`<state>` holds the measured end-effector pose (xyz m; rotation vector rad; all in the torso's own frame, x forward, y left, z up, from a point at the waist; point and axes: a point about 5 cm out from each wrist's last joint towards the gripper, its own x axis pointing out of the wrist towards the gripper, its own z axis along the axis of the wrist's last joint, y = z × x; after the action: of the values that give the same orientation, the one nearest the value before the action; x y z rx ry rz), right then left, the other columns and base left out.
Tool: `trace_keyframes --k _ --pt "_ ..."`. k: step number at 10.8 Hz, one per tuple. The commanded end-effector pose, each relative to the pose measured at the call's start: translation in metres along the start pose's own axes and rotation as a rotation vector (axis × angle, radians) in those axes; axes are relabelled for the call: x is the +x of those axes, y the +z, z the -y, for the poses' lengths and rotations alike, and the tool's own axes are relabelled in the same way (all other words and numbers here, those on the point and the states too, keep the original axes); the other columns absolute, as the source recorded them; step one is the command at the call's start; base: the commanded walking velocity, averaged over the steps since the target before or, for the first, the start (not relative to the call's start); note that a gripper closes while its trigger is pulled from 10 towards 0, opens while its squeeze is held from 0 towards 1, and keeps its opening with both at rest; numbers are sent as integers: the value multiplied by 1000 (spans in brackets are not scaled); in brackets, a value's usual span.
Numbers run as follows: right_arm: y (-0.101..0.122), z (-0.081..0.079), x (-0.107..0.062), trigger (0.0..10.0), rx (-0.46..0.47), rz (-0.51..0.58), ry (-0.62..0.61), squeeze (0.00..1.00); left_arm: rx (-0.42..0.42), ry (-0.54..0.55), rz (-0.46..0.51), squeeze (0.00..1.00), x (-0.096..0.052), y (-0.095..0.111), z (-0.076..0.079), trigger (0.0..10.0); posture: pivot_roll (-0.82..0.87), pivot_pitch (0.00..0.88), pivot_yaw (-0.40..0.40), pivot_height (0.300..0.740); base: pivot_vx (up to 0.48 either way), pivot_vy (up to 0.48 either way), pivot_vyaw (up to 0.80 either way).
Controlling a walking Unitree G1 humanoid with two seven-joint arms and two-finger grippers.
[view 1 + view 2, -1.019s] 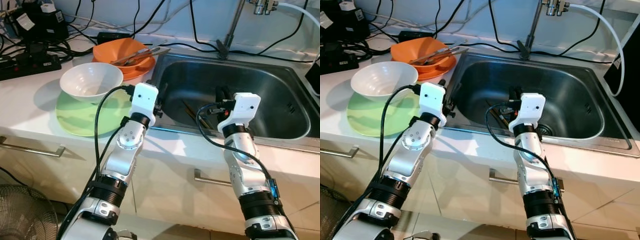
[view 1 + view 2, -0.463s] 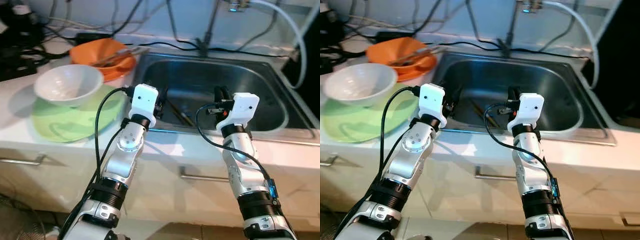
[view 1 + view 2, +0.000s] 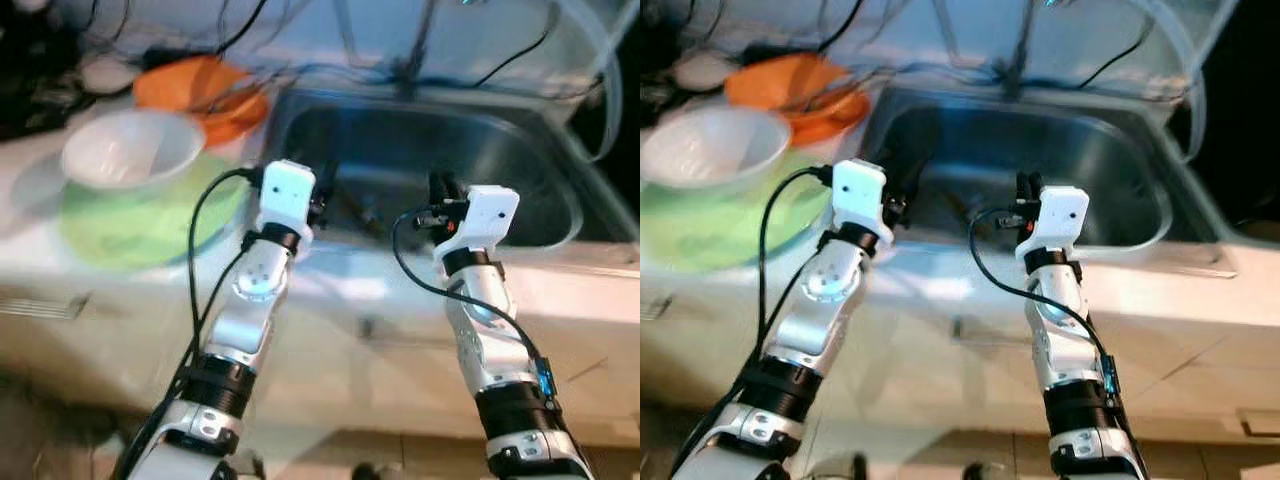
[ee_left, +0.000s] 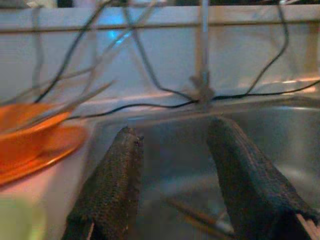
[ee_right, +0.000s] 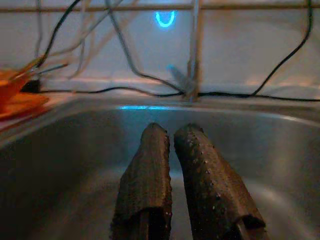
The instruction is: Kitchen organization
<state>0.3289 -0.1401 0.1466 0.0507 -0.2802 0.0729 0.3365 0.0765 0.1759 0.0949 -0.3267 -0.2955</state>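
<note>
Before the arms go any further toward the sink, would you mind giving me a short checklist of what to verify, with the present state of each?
1. Left gripper open and empty: ok, fingers spread, nothing between them.
2. Right gripper ready to grasp: not ok, fingers closed together, holding nothing.
3. Both grippers over the sink front edge: ok.
4. Utensils in the sink located: ok, the left wrist view shows them.
5. White bowl on green plate, away from the left arm: ok.
6. Orange dishes undisturbed: ok.
</note>
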Motion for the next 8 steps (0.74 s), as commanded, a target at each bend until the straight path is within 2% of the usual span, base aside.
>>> trace_keyframes --k 1,3,6,8 --pt "2 1 2 10000 9 7 -9 0 -6 0 17 0 -1 3 1 10000 41 19 -51 740 -330 0 0" --pt "2 1 2 10000 8 4 -11 0 -3 -2 22 0 -1 4 1 10000 41 21 -51 740 -336 0 0" --pt "1 2 2 10000 7 1 -12 0 5 1 19 0 -2 3 1 10000 38 21 -51 740 0 0 0" --pt "-2 4 2 10000 4 -10 -17 0 -38 26 -6 0 -4 -2 -3 10000 37 24 -52 740 0 0 0"
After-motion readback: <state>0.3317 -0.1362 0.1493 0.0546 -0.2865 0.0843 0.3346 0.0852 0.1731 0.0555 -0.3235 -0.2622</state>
